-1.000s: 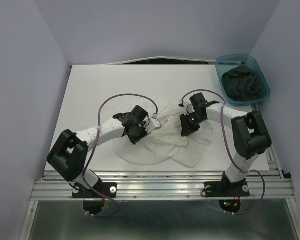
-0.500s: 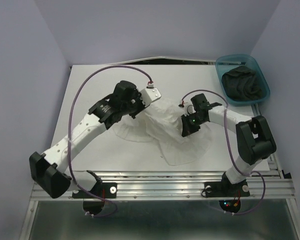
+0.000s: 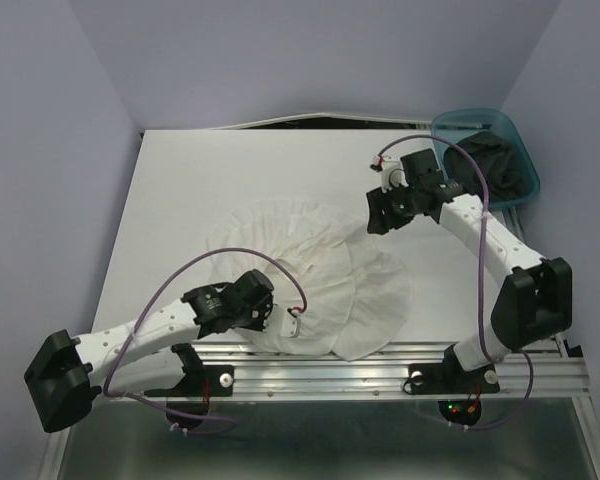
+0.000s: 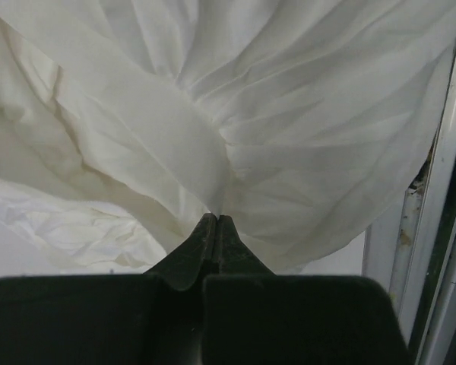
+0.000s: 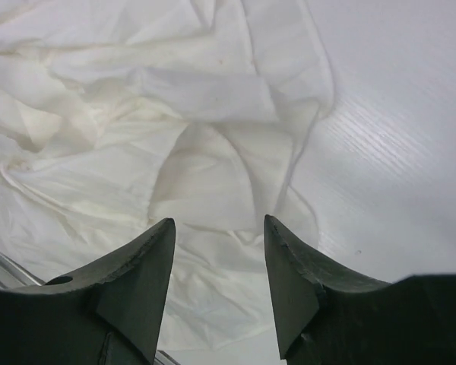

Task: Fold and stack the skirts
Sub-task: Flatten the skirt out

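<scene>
Table: we record a white rectangular tabletop (image 3: pixel 180 200) with both arms reaching over it.
Skirt one: a white pleated cloth skirt (image 3: pixel 320 270) lies fanned out at the table's near centre. Its near hem reaches the silver metal rail (image 3: pixel 330 375) at the front edge.
Left tool: the left gripper (image 4: pixel 216 219) is low at the skirt's near-left edge, jaws clenched. We see a fold of the white cloth pinched at its tips, with the fabric fanning away from them.
Right tool: the right gripper (image 5: pixel 219 224) hangs above the skirt's far-right edge. Its jaws stand apart, with nothing held and nothing touched.
Bin: a teal plastic bin (image 3: pixel 467 111) sits at the far-right corner. The right arm partly crosses in front of it.
Skirt two: a charcoal-black cloth skirt (image 3: pixel 500 165) lies bunched inside the bin.
Cables: a purple cable (image 3: pixel 170 290) loops over each arm.
</scene>
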Controlling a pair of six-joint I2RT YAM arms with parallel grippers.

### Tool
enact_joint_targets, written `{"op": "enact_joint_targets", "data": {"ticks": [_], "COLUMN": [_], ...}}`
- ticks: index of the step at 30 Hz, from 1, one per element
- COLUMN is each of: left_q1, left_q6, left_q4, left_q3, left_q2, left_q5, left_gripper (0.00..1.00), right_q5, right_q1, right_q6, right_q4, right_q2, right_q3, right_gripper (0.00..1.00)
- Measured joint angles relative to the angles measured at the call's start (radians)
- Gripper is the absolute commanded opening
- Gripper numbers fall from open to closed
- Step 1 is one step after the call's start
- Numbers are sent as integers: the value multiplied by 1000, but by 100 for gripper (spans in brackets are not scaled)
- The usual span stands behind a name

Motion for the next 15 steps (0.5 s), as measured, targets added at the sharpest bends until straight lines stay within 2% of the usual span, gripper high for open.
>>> {"op": "enact_joint_targets", "data": {"ticks": [7,12,15], "left_q1": [-12,-13,20], "left_q6": [66,33,-10], "left_q4": [118,149,146], "left_q3": [-20,-19,-14], "left_q2": [-35,-39,-57], "left_q5": [-82,-74,-31], "left_gripper": [0,0,0], "right_q5": [-78,-79,-80], "right_q1": [39,193,305], "right_q6": [51,106,127], "right_q4": [-3,16,32], "right_q2": [126,204,239], "right_q3": [193,213,214], "right_gripper": [43,31,28]}}
